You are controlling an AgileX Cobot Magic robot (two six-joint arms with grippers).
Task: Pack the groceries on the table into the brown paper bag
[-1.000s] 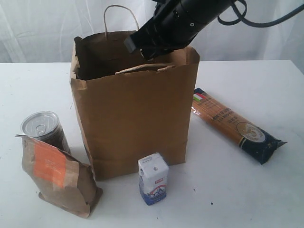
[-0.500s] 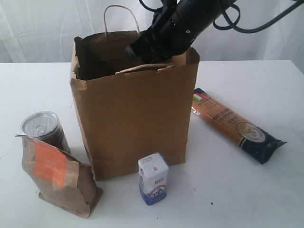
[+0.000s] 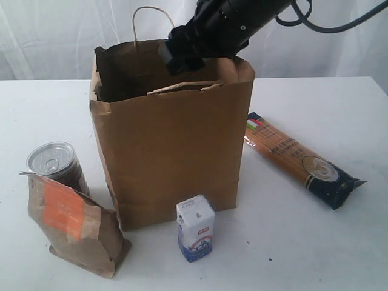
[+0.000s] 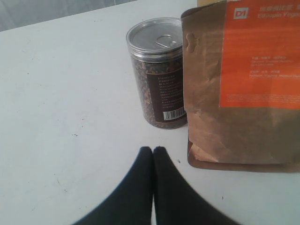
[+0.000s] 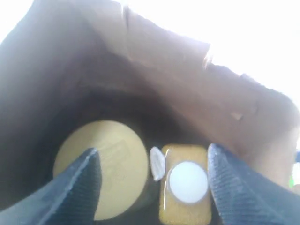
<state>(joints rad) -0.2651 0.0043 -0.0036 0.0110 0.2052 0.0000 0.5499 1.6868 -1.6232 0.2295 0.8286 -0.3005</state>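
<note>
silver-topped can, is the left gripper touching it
Apart. Left wrist view shows bare table between the left gripper and the silver-topped can.

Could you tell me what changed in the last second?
The right gripper opened at the mouth of the tall brown paper bag; its fingers stand apart above the yellow white-capped jar, beside the tan-lidded clear jar. Unmoved: silver-topped can, orange-labelled kraft pouch, white-blue carton, long spaghetti packet.

1. Bag [image 3: 176, 145]: plain brown.
2. Pouch [image 3: 73, 224]: kraft brown, orange label.
3. Can [image 3: 51, 159]: silver top, dark label.
4. Carton [image 3: 195, 229]: white and blue.
5. Packet [image 3: 303, 159]: orange, navy end.
6. Jar [image 5: 186, 185]: yellow, white cap.
7. Table [image 3: 315, 242]: white.
</note>
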